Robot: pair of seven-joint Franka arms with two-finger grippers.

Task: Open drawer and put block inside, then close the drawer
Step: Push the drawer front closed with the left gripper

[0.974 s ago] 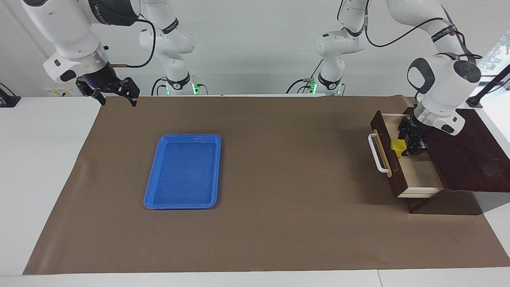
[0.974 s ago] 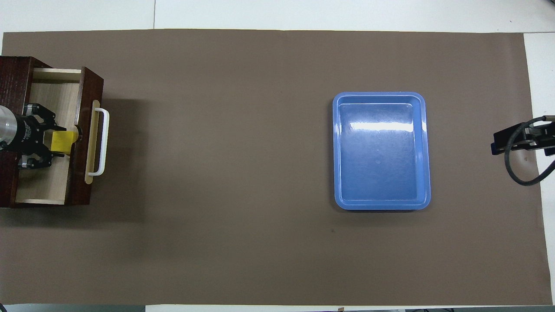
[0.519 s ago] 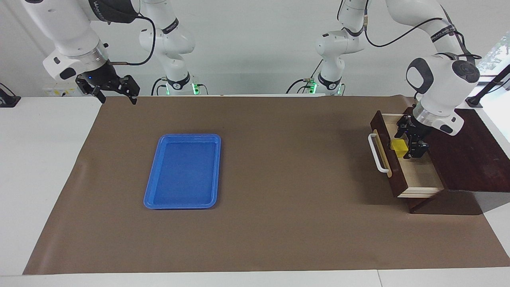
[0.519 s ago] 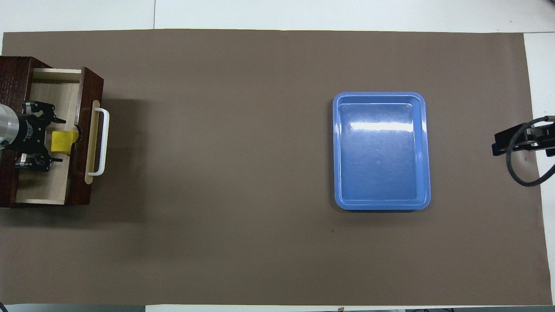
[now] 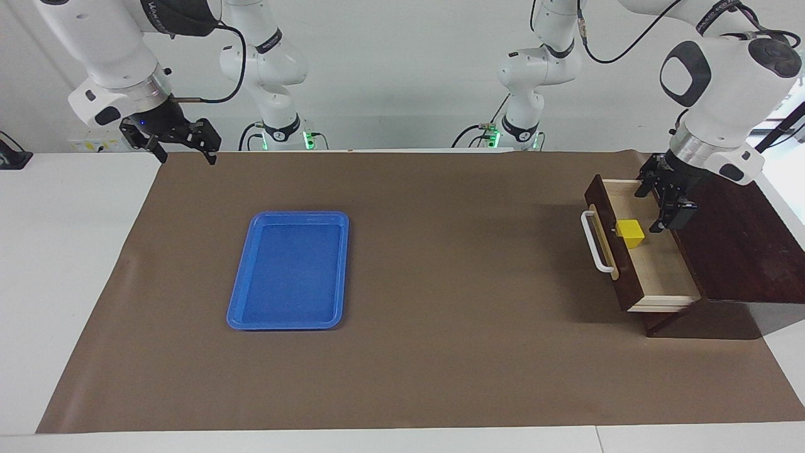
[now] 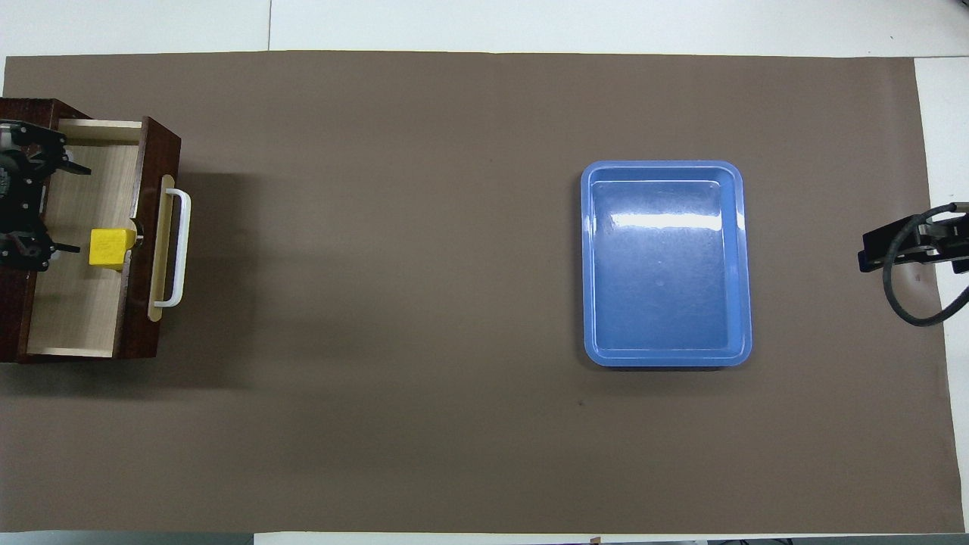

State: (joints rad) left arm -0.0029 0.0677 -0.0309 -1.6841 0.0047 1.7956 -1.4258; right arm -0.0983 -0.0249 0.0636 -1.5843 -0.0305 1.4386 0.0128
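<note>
Now the left claw [image 5: 661,202] hangs wide and empty over the drawer [image 5: 660,277], apart from the block [image 5: 630,232] inside.

Glossy blue plastic tray [image 6: 666,356], matt brown paper-like table cover [image 6: 424,303], dark polished wood drawer [image 5: 605,201] with pale wood-grain interior

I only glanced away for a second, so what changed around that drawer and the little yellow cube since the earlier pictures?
The left hand let go of the yellow block, opened and lifted up and back toward the dark box. The block now sits alone in the open drawer, against its front panel. The right hand waits open over the table's edge, almost where it was. The blue tray and the drawer stayed put.
</note>
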